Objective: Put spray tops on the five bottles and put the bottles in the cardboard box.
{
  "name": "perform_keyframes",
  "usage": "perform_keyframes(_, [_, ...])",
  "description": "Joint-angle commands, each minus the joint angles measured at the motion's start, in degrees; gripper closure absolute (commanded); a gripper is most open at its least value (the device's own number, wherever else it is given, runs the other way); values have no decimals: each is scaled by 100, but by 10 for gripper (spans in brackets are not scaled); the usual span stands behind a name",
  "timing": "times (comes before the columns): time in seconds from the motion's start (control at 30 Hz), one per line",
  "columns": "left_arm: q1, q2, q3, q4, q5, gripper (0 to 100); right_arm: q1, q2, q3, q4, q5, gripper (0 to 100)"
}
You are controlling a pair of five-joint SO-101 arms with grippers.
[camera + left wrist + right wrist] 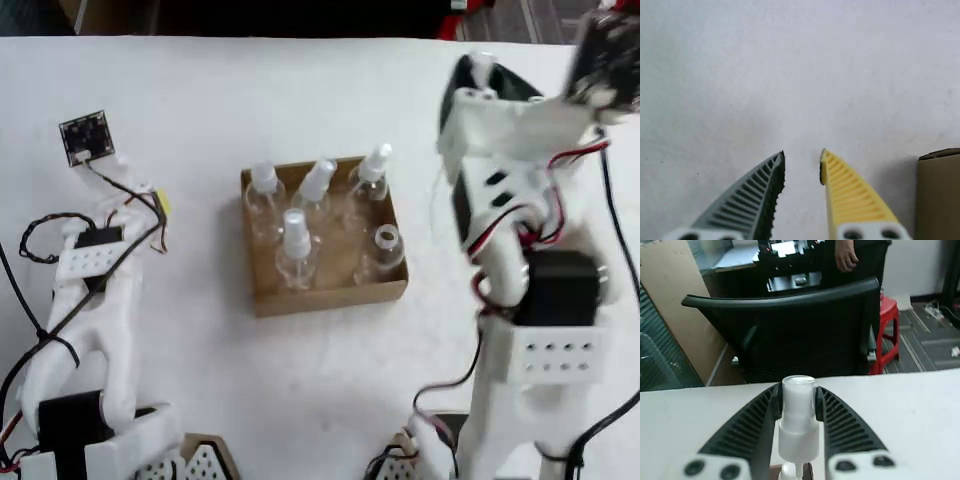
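Note:
The cardboard box (325, 295) stands mid-table with five clear bottles upright inside. Three capped bottles (318, 185) line its far side, and a fourth capped one (295, 250) stands near the front. The front-right bottle (385, 248) has an open neck with no top. My right gripper (478, 68) is raised beyond the box's far right, shut on a white spray top (799, 425) that stands upright between its black fingers (750, 427). Left of the box, my left gripper (801, 155) hangs low over bare table, its grey and yellow fingers apart with nothing between them; the box corner (940, 190) shows beside it.
A small black circuit board (85, 137) with trailing wires at the far left is my left arm's wrist camera. A black office chair (790, 330) stands past the table's far edge. White table surface (330, 390) stretches in front of the box.

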Motion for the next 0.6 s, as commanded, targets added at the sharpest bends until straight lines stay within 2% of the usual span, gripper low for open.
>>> perform_keyframes(0.0, [57, -13, -290, -35, -62, 883, -110, -1024, 1881, -2264, 176, 983])
perform_keyframes(0.1, [57, -13, -308, -35, -62, 883, -119, -1701, 3174, -3688, 211, 983])
perform_keyframes(0.23, [57, -13, -308, -35, -62, 883, -400, -2334, 4484, -5112, 818, 983])
perform_keyframes(0.33, [57, -13, -316, -35, -62, 883, -637, -2642, 5222, -5692, 1064, 983])
perform_keyframes(0.57, [57, -13, -316, -35, -62, 883, -734, -2774, 6409, -6721, 1073, 983])
